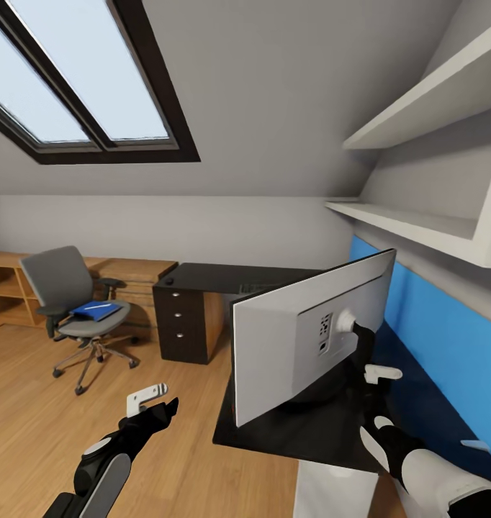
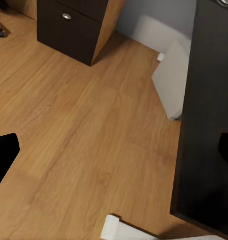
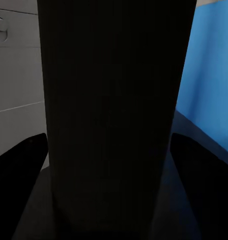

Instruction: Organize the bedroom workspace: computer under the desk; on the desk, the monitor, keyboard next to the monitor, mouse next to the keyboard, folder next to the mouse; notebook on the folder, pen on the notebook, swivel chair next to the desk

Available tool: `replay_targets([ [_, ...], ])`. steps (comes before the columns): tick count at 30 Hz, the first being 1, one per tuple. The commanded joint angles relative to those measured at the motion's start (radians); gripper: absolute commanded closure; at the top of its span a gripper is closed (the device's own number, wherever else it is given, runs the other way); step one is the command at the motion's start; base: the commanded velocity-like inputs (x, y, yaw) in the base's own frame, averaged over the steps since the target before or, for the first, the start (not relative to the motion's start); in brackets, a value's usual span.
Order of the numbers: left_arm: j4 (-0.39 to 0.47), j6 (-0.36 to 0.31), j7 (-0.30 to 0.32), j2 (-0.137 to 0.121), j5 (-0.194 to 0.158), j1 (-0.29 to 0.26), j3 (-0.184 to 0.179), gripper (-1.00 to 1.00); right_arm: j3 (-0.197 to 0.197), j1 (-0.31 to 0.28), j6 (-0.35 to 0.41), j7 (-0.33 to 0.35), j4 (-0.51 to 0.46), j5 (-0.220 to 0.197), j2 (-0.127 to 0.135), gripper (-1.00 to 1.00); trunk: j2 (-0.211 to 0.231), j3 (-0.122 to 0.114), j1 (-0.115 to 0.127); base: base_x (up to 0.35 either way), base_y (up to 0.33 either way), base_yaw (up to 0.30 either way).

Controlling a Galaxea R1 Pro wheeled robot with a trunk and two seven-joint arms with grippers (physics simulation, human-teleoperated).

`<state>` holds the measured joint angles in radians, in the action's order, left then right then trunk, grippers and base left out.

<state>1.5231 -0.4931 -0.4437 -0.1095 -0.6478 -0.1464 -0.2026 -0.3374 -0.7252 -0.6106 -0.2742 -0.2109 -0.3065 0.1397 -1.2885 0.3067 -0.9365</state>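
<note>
One step was in hand: the monitor (image 1: 310, 338) stood on the desk (image 1: 224, 277), back outward. The right gripper (image 1: 373, 374) straddled its stand (image 3: 111, 115), apparently gripping; the left gripper (image 1: 150, 404) hung unclenched. Turning it seemed next.

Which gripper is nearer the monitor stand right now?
Right. The right gripper sits at the monitor stand behind the monitor; the left gripper hangs over the floor, off the desk.
</note>
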Motion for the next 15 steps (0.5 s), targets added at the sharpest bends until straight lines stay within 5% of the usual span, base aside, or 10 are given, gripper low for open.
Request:
replay_targets([
  [1,0.001,-0.001,-0.010,-0.001,-0.010,-0.001,-0.002,-1.00,-0.034,0.000,-0.011,-0.008,0.005,-0.038,0.001,1.00,-0.001,0.001,0.000,0.197,-0.094,0.000],
  [15,-0.001,0.000,-0.010,-0.001,-0.010,-0.001,-0.002,-1.00,-0.035,0.000,-0.011,-0.008,0.005,-0.037,0.001,1.00,-0.001,0.001,0.000,0.174,-0.097,0.000],
])
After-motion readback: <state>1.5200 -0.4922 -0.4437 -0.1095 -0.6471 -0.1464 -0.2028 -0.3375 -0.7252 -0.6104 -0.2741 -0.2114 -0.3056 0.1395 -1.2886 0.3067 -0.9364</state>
